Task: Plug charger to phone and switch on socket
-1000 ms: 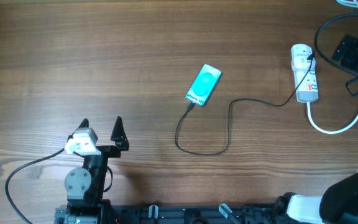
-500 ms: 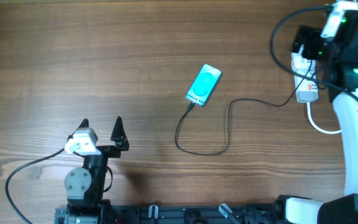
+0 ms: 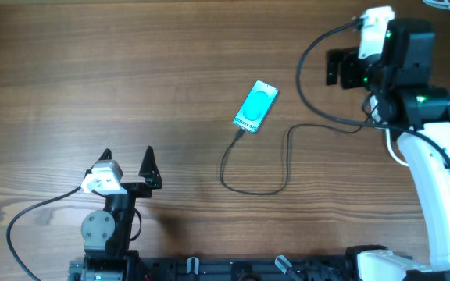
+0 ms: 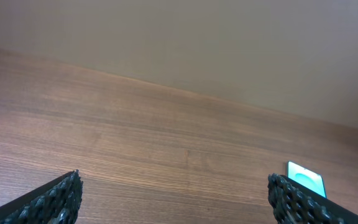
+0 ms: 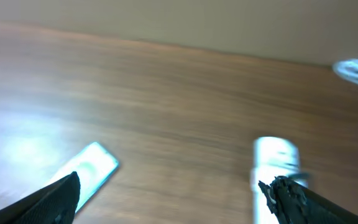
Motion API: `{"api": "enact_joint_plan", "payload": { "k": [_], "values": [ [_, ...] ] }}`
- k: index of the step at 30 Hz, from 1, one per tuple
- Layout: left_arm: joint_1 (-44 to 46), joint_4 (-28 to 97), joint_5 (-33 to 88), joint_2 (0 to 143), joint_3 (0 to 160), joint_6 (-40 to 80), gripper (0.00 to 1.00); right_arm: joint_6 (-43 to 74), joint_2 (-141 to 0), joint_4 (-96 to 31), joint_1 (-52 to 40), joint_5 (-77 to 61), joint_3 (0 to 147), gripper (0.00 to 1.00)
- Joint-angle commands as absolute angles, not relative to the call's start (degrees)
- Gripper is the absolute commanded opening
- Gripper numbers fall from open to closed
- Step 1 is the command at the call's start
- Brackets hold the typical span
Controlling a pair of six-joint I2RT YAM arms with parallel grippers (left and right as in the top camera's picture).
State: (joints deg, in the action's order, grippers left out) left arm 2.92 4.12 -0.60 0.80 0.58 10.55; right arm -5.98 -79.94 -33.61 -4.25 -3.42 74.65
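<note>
Wooden brown tabletop [image 3: 92, 62] carries the small white-rimmed smartphone with the turquoise screen [image 3: 255, 107], lying flat near the middle. The long thin black charger cable [image 3: 256, 190] meets the phone's lower end, loops toward me, then runs right under my right arm. My right gripper [image 3: 341, 68] hangs over the far right, jaws wide and empty. Its blurred wrist view shows the white elongated power strip [image 5: 275, 163] close below. My left gripper [image 3: 127, 160] sits near the front edge, spread wide, holding nothing.
</note>
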Motion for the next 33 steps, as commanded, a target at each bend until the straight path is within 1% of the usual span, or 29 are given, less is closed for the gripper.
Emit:
{"api": "enact_joint_plan", "payload": {
  "k": [1,6,10,13,17,24,33],
  "values": [
    [3.01,4.16,-0.93,0.16,0.32,9.39,1.00,-7.53,-79.61,-32.93,-5.48,-10.24,68.01,1.00],
    [3.01,4.16,-0.93,0.16,0.32,9.41,1.00,-7.31,-79.59,-26.70,-6.33,-11.07,57.28,1.00],
    [3.01,4.16,-0.93,0.16,0.32,9.39,1.00,-7.42,-79.22,-21.41,-6.37,-14.94,48.49,1.00],
    [3.01,4.16,-0.93,0.16,0.32,9.39,1.00,-7.46,-78.24,-13.78,-6.37,-14.74,42.61,1.00],
    [3.01,4.16,-0.93,0.16,0.32,9.39,1.00,-5.78,-76.73,-7.31,-6.37,-15.33,37.63,1.00],
    [3.01,4.16,-0.93,0.16,0.32,9.39,1.00,-5.85,-71.83,0.32,-6.37,-15.33,30.81,1.00],
    [3.01,4.16,-0.93,0.16,0.32,9.39,1.00,-5.89,-66.96,13.87,-6.37,-15.09,17.08,1.00]
  ]
}}
